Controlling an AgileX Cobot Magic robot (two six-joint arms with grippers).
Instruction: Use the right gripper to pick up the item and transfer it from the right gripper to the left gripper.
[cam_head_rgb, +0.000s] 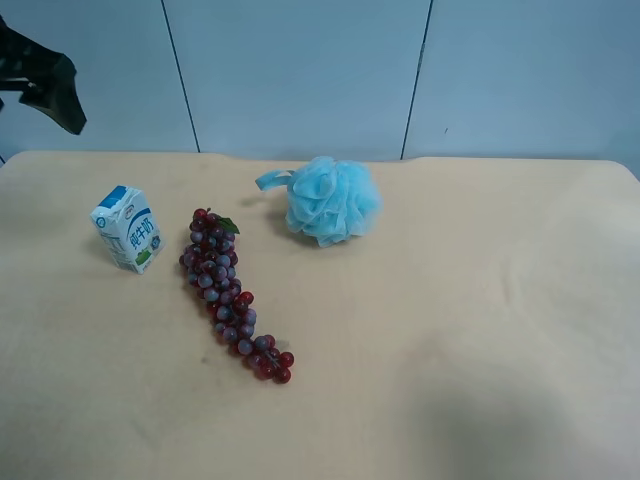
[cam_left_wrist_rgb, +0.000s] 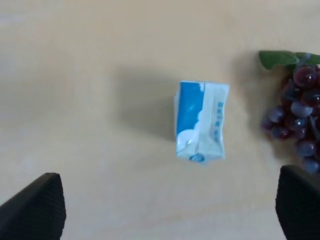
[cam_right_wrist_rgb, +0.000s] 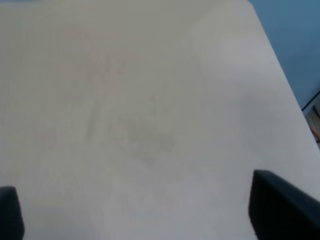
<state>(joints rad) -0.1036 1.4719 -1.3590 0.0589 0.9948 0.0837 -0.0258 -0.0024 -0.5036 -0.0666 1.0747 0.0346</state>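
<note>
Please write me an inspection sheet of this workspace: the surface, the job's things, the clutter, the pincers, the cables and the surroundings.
Surface: beige table, no spill or stain seen.
Job's things: milk carton stands upright on the table, not held.
Clutter: grape bunch lies beside the carton, apart from it; blue bath pouf further back.
Pincers: left pincer open, empty, above the carton; right pincer open, empty, over bare table.
Cables: nothing seen.
Surroundings: pale blue wall panels behind the table; dark arm part at the exterior high view's upper left.
</note>
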